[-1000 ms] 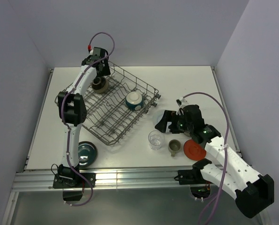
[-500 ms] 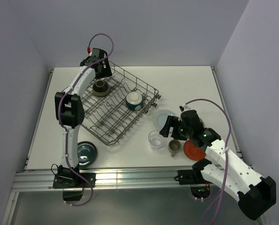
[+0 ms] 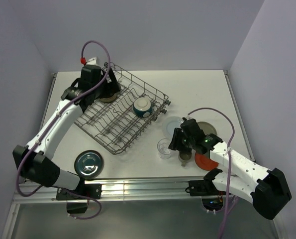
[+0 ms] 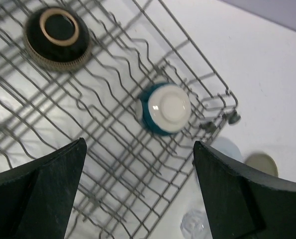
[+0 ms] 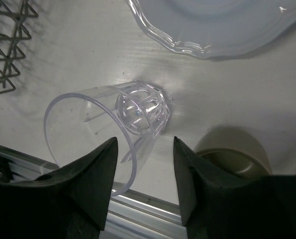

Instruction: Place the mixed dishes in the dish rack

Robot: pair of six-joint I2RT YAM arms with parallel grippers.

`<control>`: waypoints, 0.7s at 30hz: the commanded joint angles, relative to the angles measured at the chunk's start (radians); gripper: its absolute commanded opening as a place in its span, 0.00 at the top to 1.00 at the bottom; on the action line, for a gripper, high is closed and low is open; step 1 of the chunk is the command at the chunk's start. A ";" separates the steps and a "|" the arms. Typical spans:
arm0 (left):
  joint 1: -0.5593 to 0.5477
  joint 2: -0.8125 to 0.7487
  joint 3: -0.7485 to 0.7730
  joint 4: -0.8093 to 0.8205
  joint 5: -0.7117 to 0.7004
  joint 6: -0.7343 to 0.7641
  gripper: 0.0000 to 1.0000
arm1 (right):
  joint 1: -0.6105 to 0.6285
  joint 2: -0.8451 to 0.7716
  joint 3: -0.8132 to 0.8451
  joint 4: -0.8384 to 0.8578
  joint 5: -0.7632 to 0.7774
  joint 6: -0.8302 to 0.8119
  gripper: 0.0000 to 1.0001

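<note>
One dark teal dish (image 3: 89,164), overhead only

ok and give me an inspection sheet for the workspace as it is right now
surface: white table, no spills seen
job's things: rack holds brown bowl and teal bowl; teal dish, glass, mug, red saucer, blue plate and cream bowl stand on the table
clutter: nothing seen
grippers: left gripper, jaws open, over the rack; right gripper, jaws closing, over the glass
cables: purple cable loops by the left gripper; second purple cable arcs by the right gripper
surroundings: pale walls; metal rail at the near edge
</note>
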 commanded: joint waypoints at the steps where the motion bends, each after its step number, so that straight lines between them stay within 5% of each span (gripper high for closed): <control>1: -0.027 -0.097 -0.125 0.060 0.058 -0.063 0.06 | 0.049 0.040 0.029 0.038 0.074 0.028 0.52; 8: -0.067 -0.250 -0.217 0.012 0.071 -0.075 0.05 | 0.094 0.039 0.049 0.014 0.136 0.063 1.00; 15: -0.065 -0.346 -0.334 0.089 0.357 -0.092 0.01 | 0.102 -0.145 0.153 -0.088 0.098 0.074 1.00; 21: -0.059 -0.356 -0.532 0.447 0.742 -0.236 0.01 | 0.075 -0.191 0.274 -0.036 -0.198 0.060 1.00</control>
